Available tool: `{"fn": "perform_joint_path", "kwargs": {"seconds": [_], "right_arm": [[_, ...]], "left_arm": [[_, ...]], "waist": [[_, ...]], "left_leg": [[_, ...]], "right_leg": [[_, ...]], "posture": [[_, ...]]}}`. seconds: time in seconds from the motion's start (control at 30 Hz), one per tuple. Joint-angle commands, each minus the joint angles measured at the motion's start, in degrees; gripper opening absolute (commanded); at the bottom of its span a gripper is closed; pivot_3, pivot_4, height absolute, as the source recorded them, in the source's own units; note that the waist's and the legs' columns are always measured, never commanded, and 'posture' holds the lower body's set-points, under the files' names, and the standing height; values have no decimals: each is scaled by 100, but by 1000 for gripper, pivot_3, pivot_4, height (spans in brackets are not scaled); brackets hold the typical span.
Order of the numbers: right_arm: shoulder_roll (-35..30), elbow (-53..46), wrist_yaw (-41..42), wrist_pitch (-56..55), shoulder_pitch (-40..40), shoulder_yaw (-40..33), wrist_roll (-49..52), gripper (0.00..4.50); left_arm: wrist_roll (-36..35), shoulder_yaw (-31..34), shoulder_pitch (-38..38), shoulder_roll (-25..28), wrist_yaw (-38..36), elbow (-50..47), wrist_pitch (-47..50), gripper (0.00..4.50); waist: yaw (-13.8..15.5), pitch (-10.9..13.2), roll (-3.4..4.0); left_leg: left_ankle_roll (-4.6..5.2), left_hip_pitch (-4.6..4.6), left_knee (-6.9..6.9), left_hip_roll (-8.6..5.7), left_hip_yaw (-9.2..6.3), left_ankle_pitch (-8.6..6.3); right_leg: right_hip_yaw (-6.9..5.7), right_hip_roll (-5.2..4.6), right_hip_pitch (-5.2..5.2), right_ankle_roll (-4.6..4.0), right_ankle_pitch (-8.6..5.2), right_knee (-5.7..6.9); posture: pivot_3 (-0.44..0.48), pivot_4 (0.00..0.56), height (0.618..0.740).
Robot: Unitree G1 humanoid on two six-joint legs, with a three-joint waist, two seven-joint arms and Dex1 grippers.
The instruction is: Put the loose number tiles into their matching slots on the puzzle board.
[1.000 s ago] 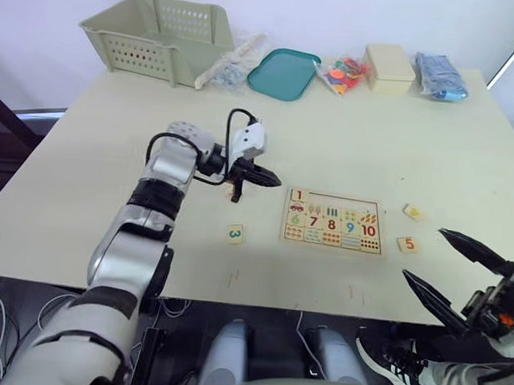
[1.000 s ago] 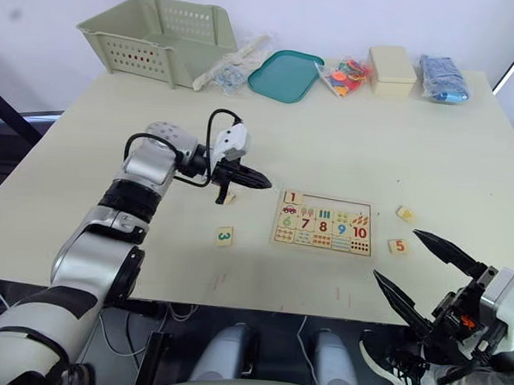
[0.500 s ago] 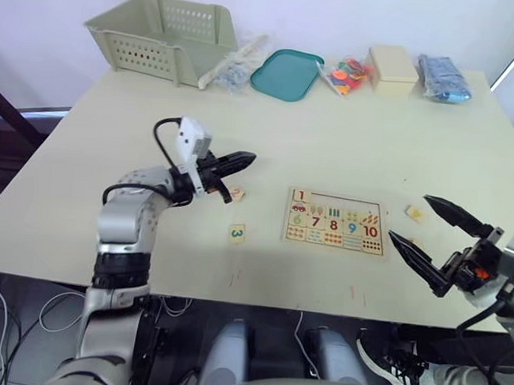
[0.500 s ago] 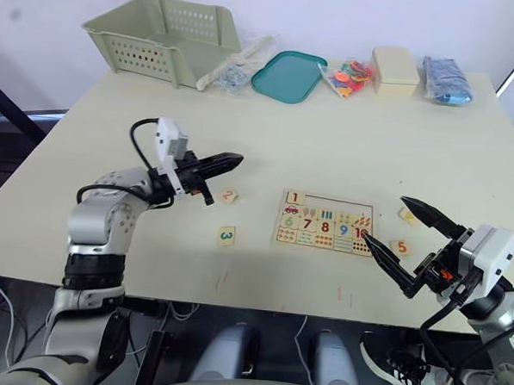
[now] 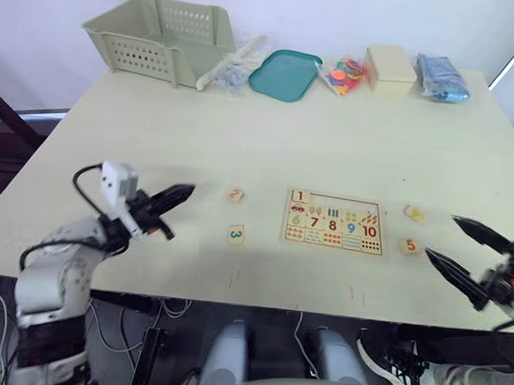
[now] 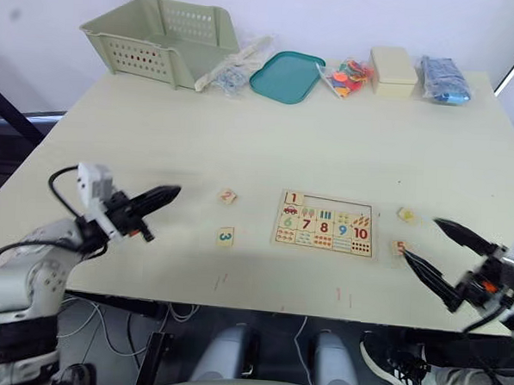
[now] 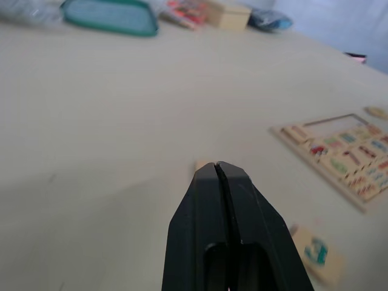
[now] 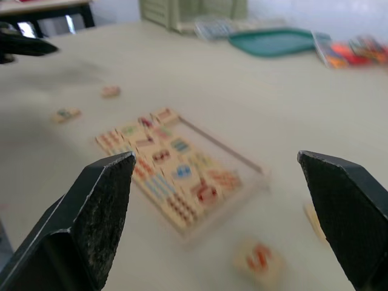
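Left gripper [image 5: 181, 191]: fingers pressed together, holding nothing, above the table's left front area, pointed toward the tiles.

Tile "2" [image 5: 235, 193] lies flat on the table [image 5: 243, 123], between the left gripper and the puzzle board [image 5: 333, 221]. Tile "3" [image 5: 236, 234] lies just in front of it, nearer the table edge. Both are well apart from the board.

The puzzle board lies flat, right of centre. Tile "1" [image 5: 300, 196] sits in the leftmost slot of the top row. The remaining slots [image 5: 343, 201] appear vacant.

A further tile [image 5: 414, 213], digit not legible, lies to the right of the board. Tile "5" [image 5: 409, 245] lies in front of it, just beside the right gripper [image 6: 430, 245], whose fingers are spread wide with nothing between them.

Handling, as a judgement: the tiles appear to be thin, rigid wood, light and not fragile. Lying flat, they offer little height to grasp. Take hold across two opposite edges with the fingertips low to the table; a tile is likely to slide rather than lift if only one finger makes contact.

Surroundings: a green basket [image 5: 160, 34], a bagged item [image 5: 232, 63], a teal tray [image 5: 284, 73], a bag of coloured pieces [image 5: 343, 74], a cream box [image 5: 389, 67] and a blue packet [image 5: 439, 77] line the far edge. None obstructs the path between the tiles and the board.
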Motion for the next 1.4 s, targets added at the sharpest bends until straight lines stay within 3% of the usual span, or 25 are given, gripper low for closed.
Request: {"fn": "perform_joint_path", "kwargs": {"seconds": [0.03,0.27,0.33,0.93,1.23,1.4], "right_arm": [[-142,259,351,-166,77,-406,47,4500],[-218,559,695,-109,216,-650,44,4500],[-200,600,710,-130,231,-655,-2,4500],[-106,250,645,9,158,-470,3,4500],[-230,-660,708,395,342,-281,319,4500],[-318,-1048,668,574,331,-218,452,4500]], "left_arm": [[-184,140,160,99,-142,-105,-299,855],[-279,202,572,236,-246,76,-529,4004],[-270,175,598,250,-242,121,-581,4432],[-239,-129,316,721,-543,465,-660,4432],[-33,-840,-659,1247,-1125,1004,-610,4432],[314,-1566,-1782,1560,-2027,2092,-880,4432]], "waist": [[1,-1,0],[-4,-3,5],[-3,-4,5],[-2,-4,7],[0,-3,7],[4,-3,7]], "left_leg": [[0,3,0,0,6,0],[0,22,-7,2,24,0],[0,22,-6,2,27,0],[0,22,-7,2,29,-1],[0,21,-7,1,28,-1],[0,19,-6,1,27,-1]], "right_leg": [[0,0,4,0,0,0],[7,2,14,-3,-3,1],[9,1,14,-3,-3,1],[10,0,14,-3,-3,0],[9,1,13,-2,-3,1],[7,5,12,-2,-3,0]], "posture": [[0,150,740],[0,150,740],[0,150,740],[0,150,740],[0,150,740],[0,150,740]]}}
